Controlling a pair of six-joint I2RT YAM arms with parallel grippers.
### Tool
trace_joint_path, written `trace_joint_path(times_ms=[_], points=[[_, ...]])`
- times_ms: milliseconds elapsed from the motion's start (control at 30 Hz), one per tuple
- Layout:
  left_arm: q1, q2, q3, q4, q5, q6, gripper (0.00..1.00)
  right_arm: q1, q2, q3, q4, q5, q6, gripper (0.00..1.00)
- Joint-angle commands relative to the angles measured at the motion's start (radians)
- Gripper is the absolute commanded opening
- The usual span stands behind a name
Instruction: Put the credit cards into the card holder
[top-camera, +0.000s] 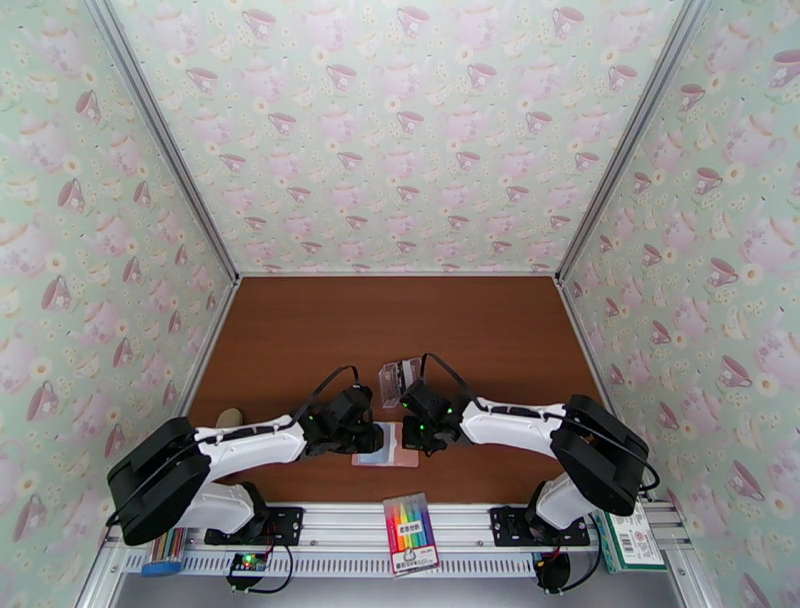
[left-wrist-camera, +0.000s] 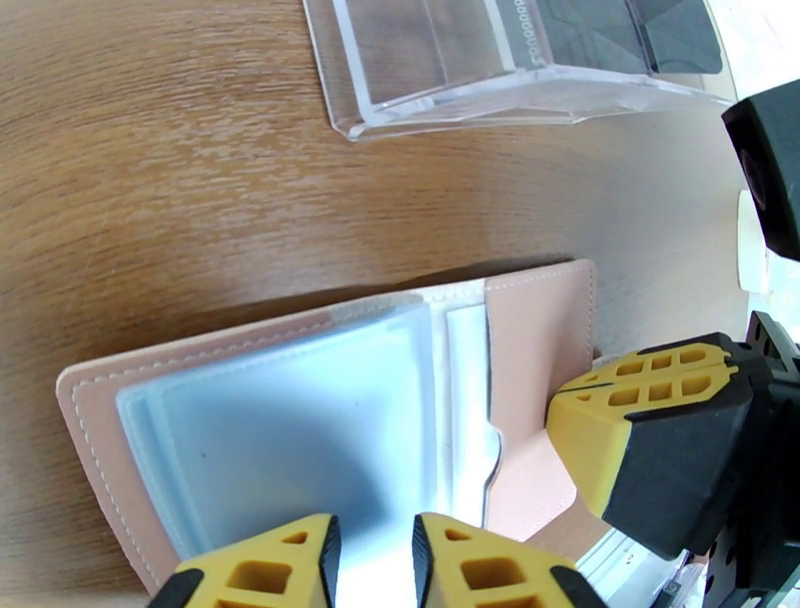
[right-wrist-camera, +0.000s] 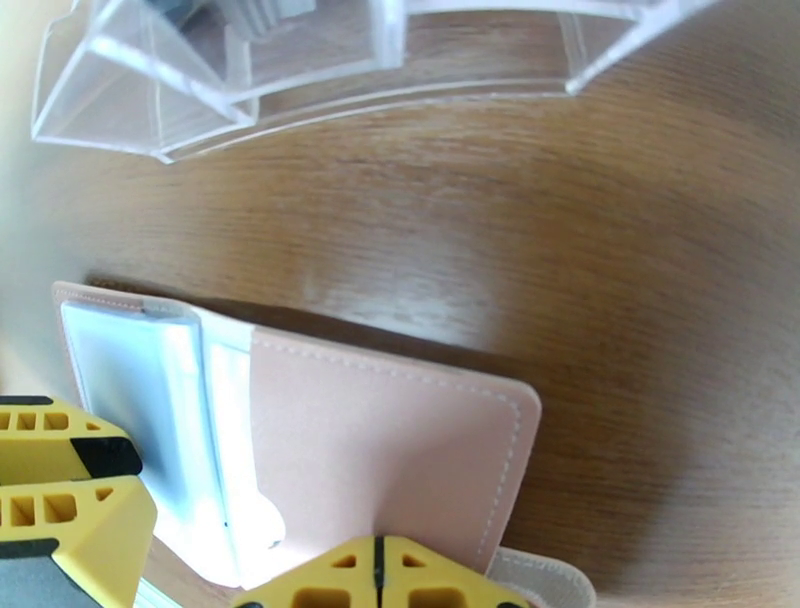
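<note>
The card holder (top-camera: 395, 457) lies unfolded on the table between both arms, its pink flap (right-wrist-camera: 400, 430) to the right and blue-grey sleeves (left-wrist-camera: 300, 420) to the left. My right gripper (right-wrist-camera: 378, 575) is shut, its tips pressing on the pink flap's near edge; one of its fingers (left-wrist-camera: 640, 420) shows beside the flap. My left gripper (left-wrist-camera: 375, 560) rests on the sleeves' near edge, jaws a narrow gap apart with nothing clearly pinched. Dark credit cards (left-wrist-camera: 620, 30) stand inside the clear plastic box (left-wrist-camera: 480, 60) just beyond the holder.
The clear box (top-camera: 398, 378) sits right behind the grippers. A pack of coloured markers (top-camera: 411, 533) and a green carton (top-camera: 625, 540) lie on the front rail. A small beige object (top-camera: 230, 415) sits by the left wall. Patterned walls enclose the table.
</note>
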Motion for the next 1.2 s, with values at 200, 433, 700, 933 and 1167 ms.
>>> trace_joint_path(times_ms=[200, 433, 700, 933, 1167], points=[[0.008, -0.026, -0.032, -0.032, -0.004, -0.013, 0.29, 0.006, 0.017, 0.019, -0.049, 0.040, -0.015, 0.06], [0.007, -0.073, -0.009, -0.050, 0.000, -0.011, 0.30, 0.010, -0.081, 0.066, -0.108, 0.062, -0.025, 0.19], [0.007, -0.113, 0.012, -0.073, -0.005, -0.014, 0.32, 0.002, -0.137, 0.219, -0.250, 0.158, -0.099, 0.40], [0.007, -0.125, 0.008, -0.080, -0.008, -0.016, 0.32, -0.049, -0.078, 0.402, -0.380, 0.260, -0.186, 0.52], [0.008, -0.128, 0.003, -0.092, -0.031, -0.015, 0.33, -0.098, 0.077, 0.576, -0.471, 0.324, -0.280, 0.63]])
